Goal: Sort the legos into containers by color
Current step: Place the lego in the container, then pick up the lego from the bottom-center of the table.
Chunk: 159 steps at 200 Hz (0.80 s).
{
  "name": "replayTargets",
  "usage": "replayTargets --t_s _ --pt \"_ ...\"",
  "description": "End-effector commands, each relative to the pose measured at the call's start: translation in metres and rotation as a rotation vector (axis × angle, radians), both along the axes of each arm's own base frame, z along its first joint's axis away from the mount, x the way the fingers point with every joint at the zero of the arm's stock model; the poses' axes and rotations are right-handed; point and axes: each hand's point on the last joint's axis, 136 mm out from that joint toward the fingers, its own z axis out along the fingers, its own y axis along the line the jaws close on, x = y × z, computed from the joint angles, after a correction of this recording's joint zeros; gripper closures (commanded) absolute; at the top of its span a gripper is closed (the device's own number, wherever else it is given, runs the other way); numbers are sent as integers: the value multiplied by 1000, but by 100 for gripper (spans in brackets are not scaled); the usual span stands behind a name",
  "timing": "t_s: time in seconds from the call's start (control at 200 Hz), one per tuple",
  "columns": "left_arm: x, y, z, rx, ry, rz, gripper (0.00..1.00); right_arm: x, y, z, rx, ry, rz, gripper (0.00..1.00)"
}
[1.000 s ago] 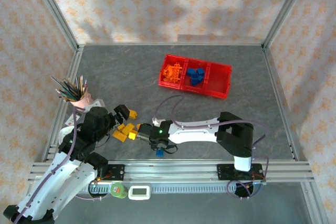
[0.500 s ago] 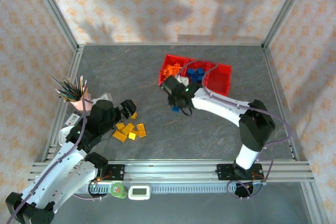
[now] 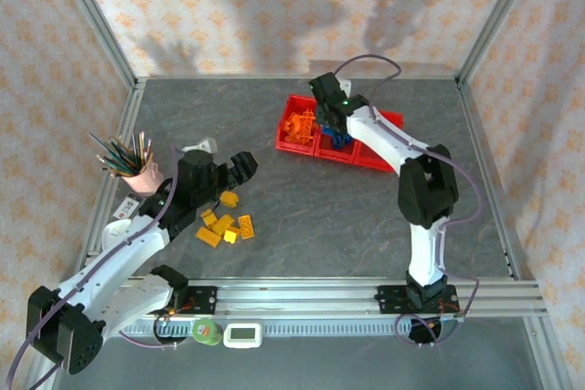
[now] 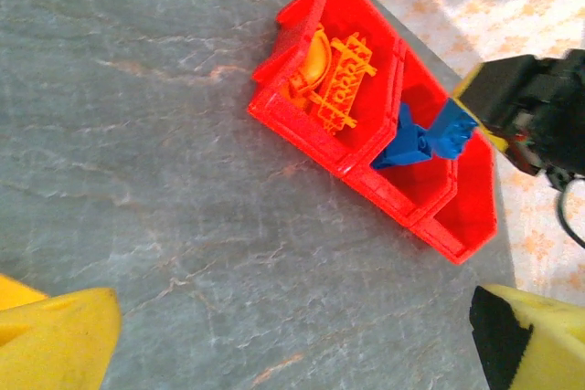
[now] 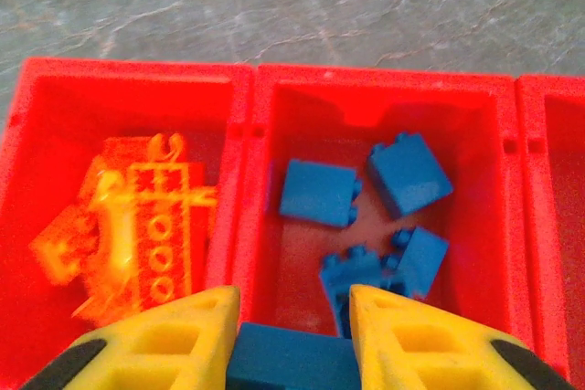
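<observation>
The three joined red containers (image 3: 384, 139) lie at the table's back right. Orange legos (image 5: 128, 226) fill the left bin and several blue legos (image 5: 366, 194) lie in the middle bin (image 5: 466, 125). My right gripper (image 5: 292, 317) hangs just over the middle bin, shut on a blue lego (image 5: 292, 367); from above it sits at the tray (image 3: 339, 131). Several yellow legos (image 3: 227, 226) lie on the table near the front left. My left gripper (image 3: 239, 168) hovers open just beyond them, its yellow fingers (image 4: 55, 335) wide apart over bare table.
A pink cup of colored pencils (image 3: 137, 166) stands at the left edge, close to the left arm. A green tape roll (image 3: 207, 331) and a small white device (image 3: 242, 335) sit on the front rail. The right bin (image 5: 562, 226) holds nothing visible.
My right arm swung from the front of the table back to the tray, carrying the blue lego. My left gripper reached farther out and to the right past the yellow legos.
</observation>
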Motion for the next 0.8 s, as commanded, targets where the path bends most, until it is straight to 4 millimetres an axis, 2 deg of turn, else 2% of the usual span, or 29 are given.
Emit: replayTargets --t_s 0.0,0.145,0.19,0.245,0.27,0.41,0.476,0.636,0.791 --pt "12 -6 24 -19 -80 -25 1 20 -23 -1 -80 -20 -40 67" --pt "13 -6 20 -18 -75 -17 1 41 -39 -10 -69 -10 -64 65" --pt "13 -6 20 -19 -75 -17 1 45 -40 -11 -70 -3 -63 61" --pt "13 -5 20 -19 -75 -16 1 47 -39 -12 -69 -2 -55 50" --pt "13 -5 21 -18 -77 -14 1 47 -38 -10 -67 -7 -50 46" --pt "12 -2 23 -14 -83 -2 1 47 -37 11 -49 -44 -39 38" --pt "12 -2 24 -12 -84 -1 1 44 -34 22 -26 -55 -20 37" --pt "11 0 27 -8 -92 4 1 21 -11 48 26 -93 68 33" --pt "5 10 29 0 -101 40 1 -12 13 57 35 -100 133 31"
